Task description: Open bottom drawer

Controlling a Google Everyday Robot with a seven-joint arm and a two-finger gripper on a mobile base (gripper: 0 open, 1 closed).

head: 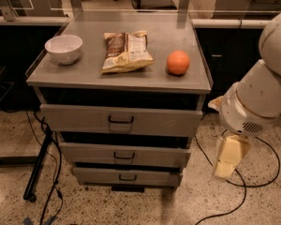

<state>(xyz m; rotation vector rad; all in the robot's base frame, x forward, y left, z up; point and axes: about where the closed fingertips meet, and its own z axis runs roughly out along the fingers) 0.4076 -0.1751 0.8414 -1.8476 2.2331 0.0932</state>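
Note:
The bottom drawer (pixel 127 176) is the lowest and narrowest of three grey metal fronts in the cabinet, with a small dark wire handle (pixel 128 177) at its middle. It sits slightly proud of the cabinet, like the two drawers above it. My gripper (pixel 225 168) hangs cream-coloured below the white arm (pixel 260 95), to the right of the cabinet. It is near the height of the cabinet top, clear of it and touching nothing.
The mid-sized drawer (pixel 124 154) and the tallest top drawer (pixel 121 120) sit above. On the cabinet top (pixel 89 71) are a white bowl (pixel 63 48), a chip bag (pixel 125 50) and an orange (pixel 178 62). Black cables (pixel 243 191) lie on the speckled floor, and a dark stand leg (pixel 37 172) is at the left.

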